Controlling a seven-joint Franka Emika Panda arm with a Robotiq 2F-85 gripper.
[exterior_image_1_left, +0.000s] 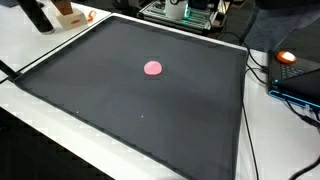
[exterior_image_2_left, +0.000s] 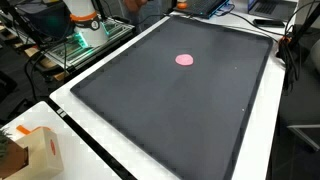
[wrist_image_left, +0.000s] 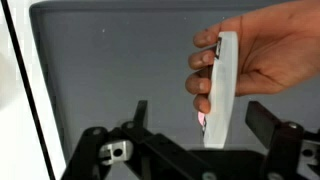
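The robot's hand (wrist_image_left: 196, 108) stands wide, its jaws well apart and gripping nothing. Between them hangs the lower end of a thin white flat slab (wrist_image_left: 226, 80) (upright, seen edge-on), touching neither jaw and pinched by a person's bare hand (wrist_image_left: 265, 50) at the right edge. In both exterior views a small pink round disc (exterior_image_1_left: 153, 68) (exterior_image_2_left: 185, 59) lies near the middle of a large black mat (exterior_image_1_left: 90, 85) (exterior_image_2_left: 150, 110) on the white surface (exterior_image_1_left: 40, 130).

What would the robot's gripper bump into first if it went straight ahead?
Most likely the white flat piece that a person's hand holds upright in front of the open gripper in the wrist view. The dark mat lies behind it. Depth is unclear.
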